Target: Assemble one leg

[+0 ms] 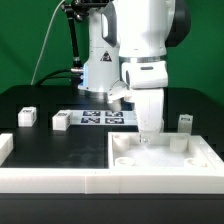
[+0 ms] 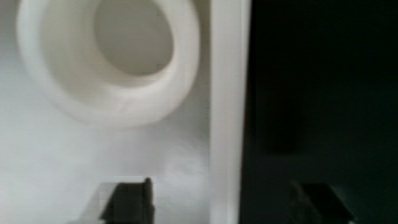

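The large white tray-like piece [image 1: 160,165] lies at the front right of the exterior view, with round sockets in its corners. Three small white legs with marker tags stand on the black table: two at the exterior view's left [image 1: 27,117] [image 1: 61,121] and one behind the tray's far right corner [image 1: 184,122]. My gripper [image 1: 150,134] hangs low over the tray's far edge, between its two far sockets. In the wrist view my gripper [image 2: 222,205] is open and empty; its dark fingertips [image 2: 128,200] straddle the tray's wall [image 2: 228,100], next to a round socket [image 2: 125,50].
The marker board [image 1: 103,118] lies flat behind the tray, by the robot's base. A white bar [image 1: 50,180] runs along the table's front, with a raised white end [image 1: 5,147] at the exterior view's far left. Black table [image 2: 320,100] shows beyond the tray's wall.
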You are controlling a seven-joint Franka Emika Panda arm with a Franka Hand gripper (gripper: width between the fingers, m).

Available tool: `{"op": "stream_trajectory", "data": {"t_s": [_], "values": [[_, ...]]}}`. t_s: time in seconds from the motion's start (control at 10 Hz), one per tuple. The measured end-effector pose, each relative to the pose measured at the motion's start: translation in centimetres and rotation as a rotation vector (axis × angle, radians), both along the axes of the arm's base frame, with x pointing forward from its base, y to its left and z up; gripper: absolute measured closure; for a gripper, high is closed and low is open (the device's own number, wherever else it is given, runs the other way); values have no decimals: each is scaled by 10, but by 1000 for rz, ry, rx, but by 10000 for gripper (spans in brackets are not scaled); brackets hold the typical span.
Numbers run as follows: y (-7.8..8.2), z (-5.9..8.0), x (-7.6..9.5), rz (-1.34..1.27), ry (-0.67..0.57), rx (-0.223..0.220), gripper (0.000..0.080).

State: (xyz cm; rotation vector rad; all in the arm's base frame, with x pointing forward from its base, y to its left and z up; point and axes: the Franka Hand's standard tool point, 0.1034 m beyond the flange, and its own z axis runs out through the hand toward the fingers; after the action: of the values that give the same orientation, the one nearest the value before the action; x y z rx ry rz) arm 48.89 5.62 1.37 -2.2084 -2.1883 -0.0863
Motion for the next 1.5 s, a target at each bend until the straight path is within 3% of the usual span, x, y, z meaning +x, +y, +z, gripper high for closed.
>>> {"op": "stream_trajectory", "data": {"t_s": [0.1, 0.2, 0.3, 0.8, 1.2, 1.4, 1.5], "values": [[0, 0, 0, 0, 0, 0, 231], [0, 0, 0, -1, 0, 0, 231], [0, 0, 0, -1, 0, 0, 168], [0, 1, 0, -3, -1, 0, 150], [19, 49, -16, -107, -44, -15, 150], [25, 58, -21, -145, -51, -16, 150], [24, 57, -22, -155, -48, -15, 150]]}}
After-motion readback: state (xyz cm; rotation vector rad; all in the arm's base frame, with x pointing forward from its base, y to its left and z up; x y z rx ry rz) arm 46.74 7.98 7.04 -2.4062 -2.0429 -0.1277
